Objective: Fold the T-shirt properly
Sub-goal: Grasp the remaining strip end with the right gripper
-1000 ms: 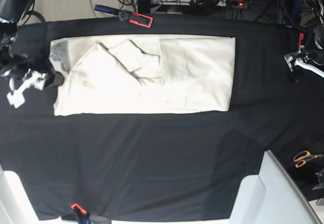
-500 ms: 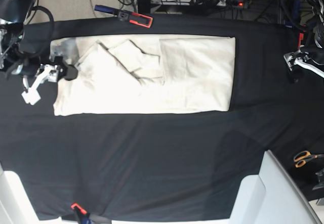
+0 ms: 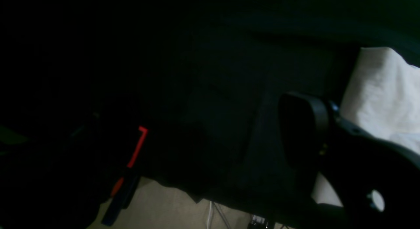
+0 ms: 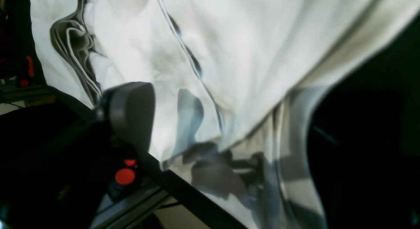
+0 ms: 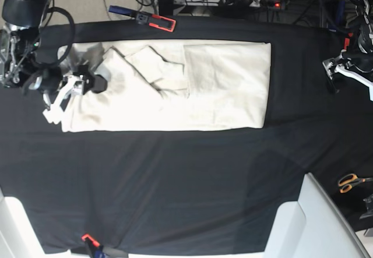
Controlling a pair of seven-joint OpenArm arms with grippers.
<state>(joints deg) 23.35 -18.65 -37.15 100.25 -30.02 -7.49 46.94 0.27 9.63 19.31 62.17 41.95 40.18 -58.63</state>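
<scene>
The cream T-shirt (image 5: pixel 221 89) lies on the black table cloth (image 5: pixel 175 176), folded into a long rectangle with a sleeve folded in at its left half. My right gripper (image 5: pixel 76 94) is open over the shirt's left end, low over the collar area. In the right wrist view one finger (image 4: pixel 129 114) hangs just above the wrinkled fabric (image 4: pixel 262 58) and holds nothing. My left gripper (image 5: pixel 344 70) is off the shirt at the table's right edge. Its view is dark: one finger (image 3: pixel 302 124) shows with nothing against it, and a corner of the shirt (image 3: pixel 380 97) lies beyond.
A red and black clamp (image 5: pixel 154 20) grips the far table edge, and another (image 5: pixel 90 240) grips the near edge. Orange-handled scissors (image 5: pixel 349 182) lie at the right. A white block (image 5: pixel 309 223) stands at the front right. Cables and a power strip lie behind the table.
My right gripper has moved to the right from beside the shirt's left edge to over its left end. The left gripper has shifted only slightly. The shirt has not moved.
</scene>
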